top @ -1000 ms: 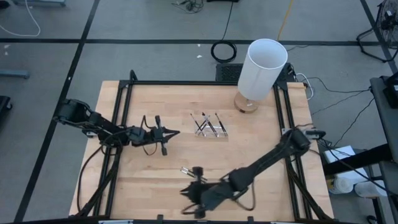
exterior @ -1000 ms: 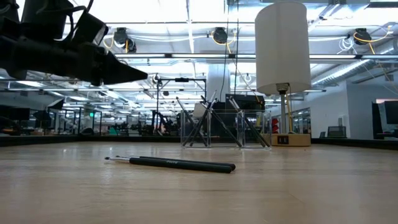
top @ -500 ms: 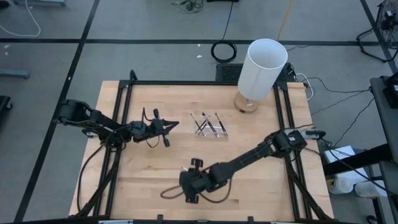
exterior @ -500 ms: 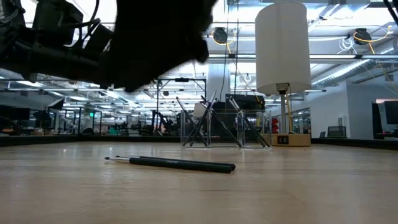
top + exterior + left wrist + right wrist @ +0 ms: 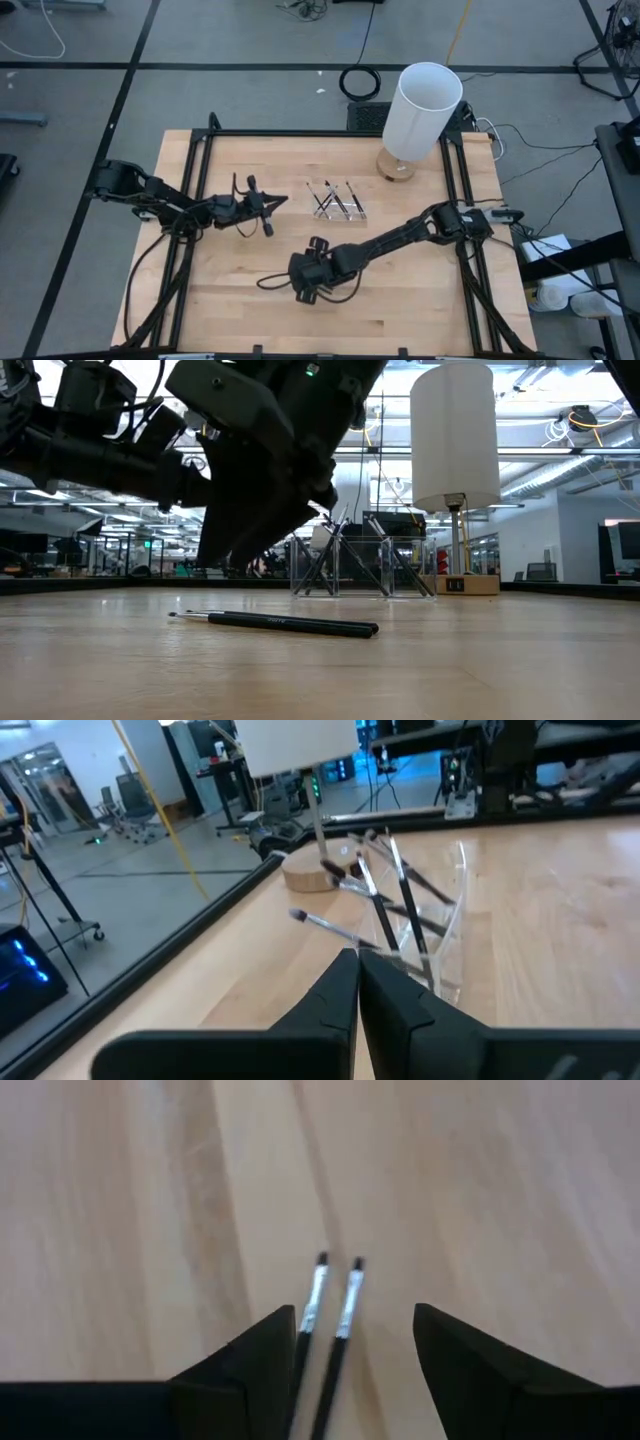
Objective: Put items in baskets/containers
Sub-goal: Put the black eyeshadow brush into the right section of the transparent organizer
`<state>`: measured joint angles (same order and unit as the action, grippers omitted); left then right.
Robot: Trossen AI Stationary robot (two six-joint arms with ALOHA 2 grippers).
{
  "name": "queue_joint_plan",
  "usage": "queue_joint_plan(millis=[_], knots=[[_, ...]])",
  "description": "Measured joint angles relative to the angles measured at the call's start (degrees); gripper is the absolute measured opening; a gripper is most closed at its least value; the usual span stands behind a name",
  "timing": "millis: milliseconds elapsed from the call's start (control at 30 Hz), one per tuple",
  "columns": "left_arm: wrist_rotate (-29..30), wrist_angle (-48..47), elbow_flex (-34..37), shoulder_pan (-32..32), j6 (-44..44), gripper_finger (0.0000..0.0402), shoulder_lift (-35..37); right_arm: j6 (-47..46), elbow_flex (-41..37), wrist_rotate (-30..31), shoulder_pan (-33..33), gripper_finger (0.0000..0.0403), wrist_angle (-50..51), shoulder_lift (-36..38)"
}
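Two thin dark sticks with silvery tips (image 5: 345, 1310) lie side by side on the table. In the low view they show as one dark line (image 5: 280, 623). My right gripper (image 5: 355, 1312) hovers open above them, slanting down, with a finger on either side and clear of them (image 5: 232, 558). In the high view it covers them (image 5: 300, 285). The clear tray (image 5: 337, 203) sits at mid-table with several sticks leaning in it (image 5: 362, 568). My left gripper (image 5: 280, 203) is shut and empty, level, pointing at the tray (image 5: 430, 940).
A tall white cylinder (image 5: 420, 110) on a round wooden base stands at the far right, behind the tray (image 5: 455, 435). A black frame rail (image 5: 455, 170) runs along the table's sides. Bare wood lies near the front edge (image 5: 420, 310).
My right gripper has moved from the near edge toward the table's middle, sunk into the low view and tipped further downward over the sticks. My left gripper has swung slightly toward the far edge. The stick in the low view has not moved.
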<state>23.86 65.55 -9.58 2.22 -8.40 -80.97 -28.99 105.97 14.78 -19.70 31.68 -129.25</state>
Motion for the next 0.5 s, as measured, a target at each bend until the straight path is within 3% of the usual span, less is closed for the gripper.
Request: queue_joint_plan(millis=[500], knots=[[-0.02,-2.96,0.0,1.09,1.22,0.0021,-0.02,0.62,-3.31,-3.04,1.44,0.0174,-4.1,-0.22]])
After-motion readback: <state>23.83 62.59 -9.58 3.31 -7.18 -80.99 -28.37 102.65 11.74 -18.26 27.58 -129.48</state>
